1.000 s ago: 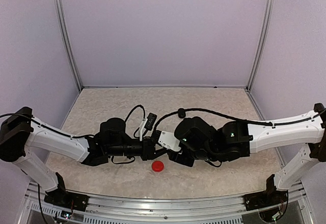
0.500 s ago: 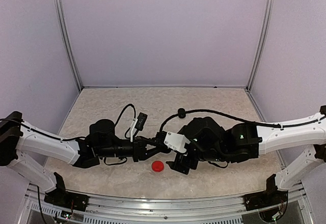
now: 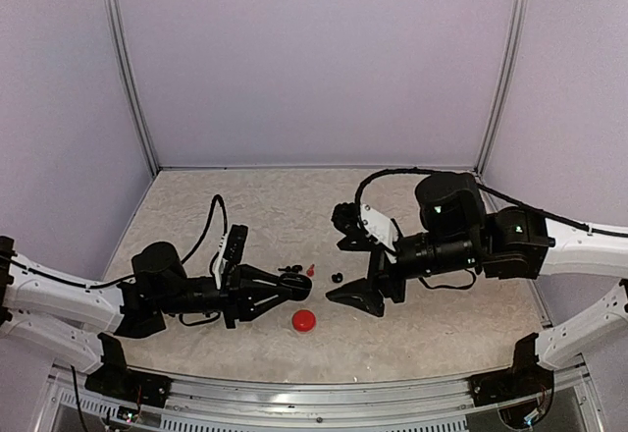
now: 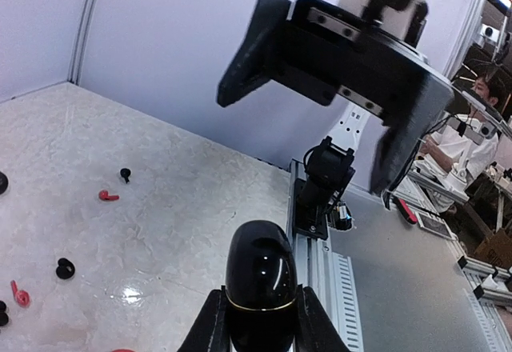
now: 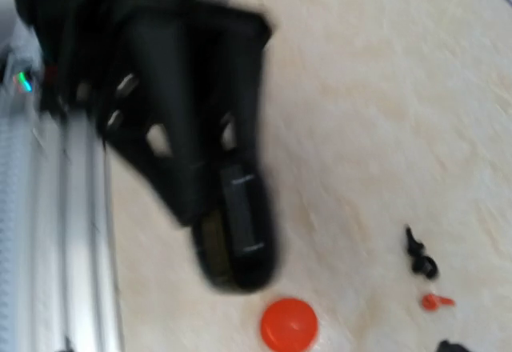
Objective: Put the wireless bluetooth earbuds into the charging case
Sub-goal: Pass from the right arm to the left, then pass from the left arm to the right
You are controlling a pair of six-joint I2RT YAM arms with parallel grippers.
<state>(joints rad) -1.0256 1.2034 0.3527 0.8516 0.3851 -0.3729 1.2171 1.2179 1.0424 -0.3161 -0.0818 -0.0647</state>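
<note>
Once at charging case, right gripper apart

Top view is taken from high behind the arm bases, tilted down over the whole bench, far off. Left wrist view is set low and close, aimed across the bench at the right tool and front rail. Right wrist view is aimed down, close, blurred. Scattered earbuds are caught in all three; the red disc is shared by top and right wrist.
</note>
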